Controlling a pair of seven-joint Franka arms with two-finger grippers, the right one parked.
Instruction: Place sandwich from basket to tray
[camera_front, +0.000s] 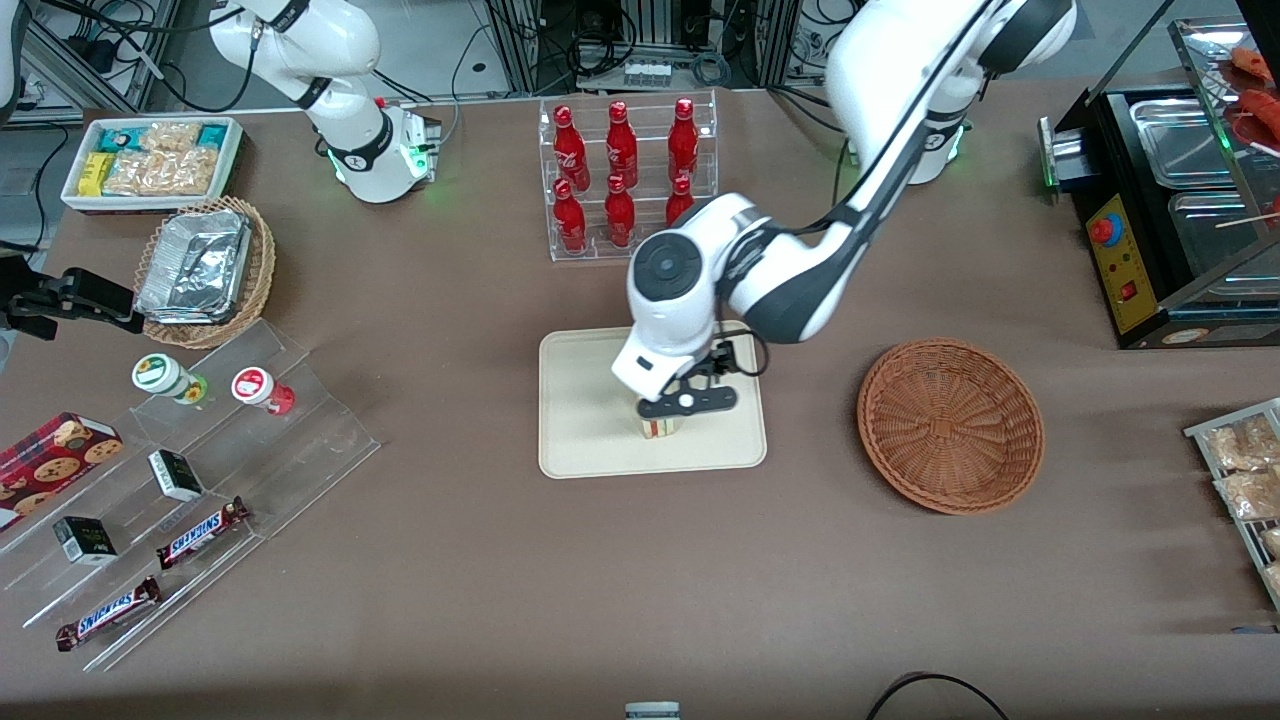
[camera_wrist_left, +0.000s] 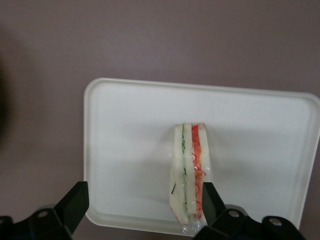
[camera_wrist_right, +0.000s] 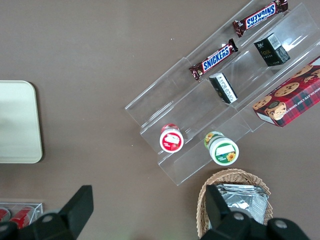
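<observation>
The sandwich (camera_front: 660, 427) stands on its edge on the cream tray (camera_front: 590, 440), near the tray's middle. In the left wrist view the sandwich (camera_wrist_left: 190, 170) shows pale bread with green and red-orange layers on the tray (camera_wrist_left: 125, 125). My left gripper (camera_front: 688, 400) is well above it. It is open (camera_wrist_left: 145, 197), with both fingers high above the sandwich. The reddish-brown basket (camera_front: 950, 425) sits empty beside the tray, toward the working arm's end of the table.
A clear rack of red bottles (camera_front: 625, 175) stands farther from the front camera than the tray. A tan wicker basket with foil containers (camera_front: 205, 270), a white snack bin (camera_front: 150, 160) and acrylic shelves of snacks (camera_front: 180, 480) lie toward the parked arm's end. A black appliance (camera_front: 1180, 200) stands toward the working arm's end.
</observation>
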